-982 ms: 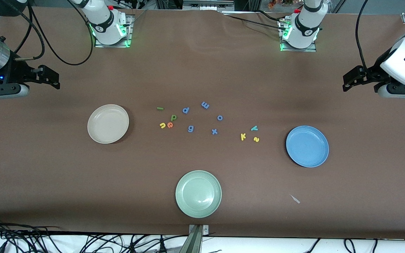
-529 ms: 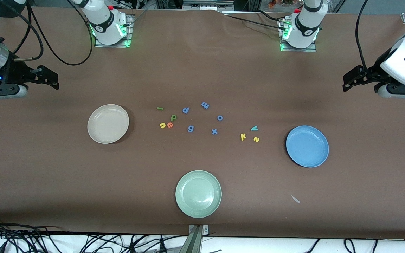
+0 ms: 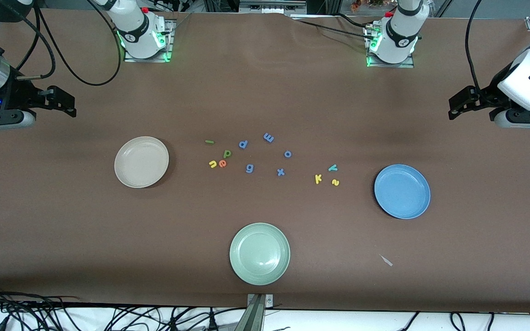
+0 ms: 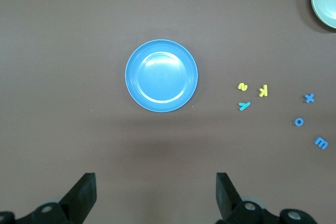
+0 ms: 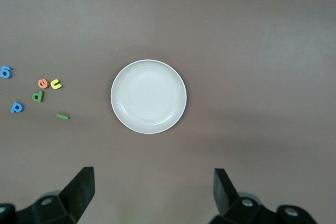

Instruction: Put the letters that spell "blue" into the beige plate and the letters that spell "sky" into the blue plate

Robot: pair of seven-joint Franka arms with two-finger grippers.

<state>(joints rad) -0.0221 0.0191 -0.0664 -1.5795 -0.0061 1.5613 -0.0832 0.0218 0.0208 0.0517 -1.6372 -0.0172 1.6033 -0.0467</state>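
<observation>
Both my arms wait, high at the table's ends. My left gripper (image 4: pixel 152 195) hangs over bare table at the left arm's end, fingers spread wide, nothing between them. My right gripper (image 5: pixel 152 192) hangs over bare table at the right arm's end, also wide and empty.

Beige plate (image 3: pixel 141 162): round, shallow, cream, raised rim, empty. Sits toward the right arm's end. Blue plate (image 3: pixel 402 191): same shape, mid-blue, glossy, empty, toward the left arm's end. Green plate (image 3: pixel 259 253): pale, empty, between the two and nearest the front camera.

"Blue" letters, tiny foam pieces beside the beige plate, toward mid-table:
- l (image 3: pixel 209 142): thin green bar, lying flat, farthest from the front camera of the four.
- b (image 3: pixel 227 153): green, reads like a p as it lies.
- u (image 3: pixel 213 163): yellow, touching or just beside the e.
- e (image 3: pixel 222 163): orange-red, just nearer the camera than the b.

"Sky" letters, a loose cluster beside the blue plate, toward mid-table:
- y (image 3: pixel 333 168): teal, farthest from the camera of the three.
- k (image 3: pixel 318 179): yellow, tilted.
- s (image 3: pixel 335 182): yellow, closest to the blue plate.

Blue letters (image 3: pixel 268 137) lie scattered between the two clusters, five of them. A small pale scrap (image 3: pixel 386 260) lies nearer the camera than the blue plate.
</observation>
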